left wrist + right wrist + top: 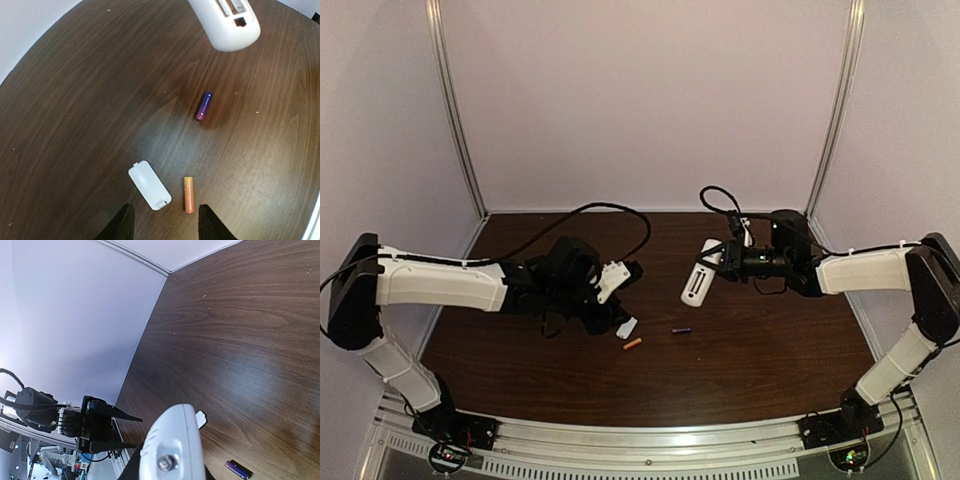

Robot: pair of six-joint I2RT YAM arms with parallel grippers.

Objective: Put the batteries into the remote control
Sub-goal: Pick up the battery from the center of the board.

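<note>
My right hand (725, 258) is closed on the upper end of the remote control (700, 275), holding it tilted over the middle of the surface (780, 360), a little toward the right edge. Its free end points down toward the near edge. The side with the open battery recess faces up (my left wrist camera looks straight into the slots), and I cannot tell whether the lower end touches the wood.

My left hand (165, 225) hangs over the middle of the surface, toward the left edge, with its fingers (125, 224) spread wide and nothing between them.

Both batteries lie flat on the bare wood, nearer the near edge than the remote is. The orange battery (188, 194) lies just beside a small white cover (149, 185), with a thin gap between the two; both sit just ahead of my open left hand. The purple battery (203, 106) lies apart from them, toward the right edge, below the remote's lower end and touching nothing.
</note>
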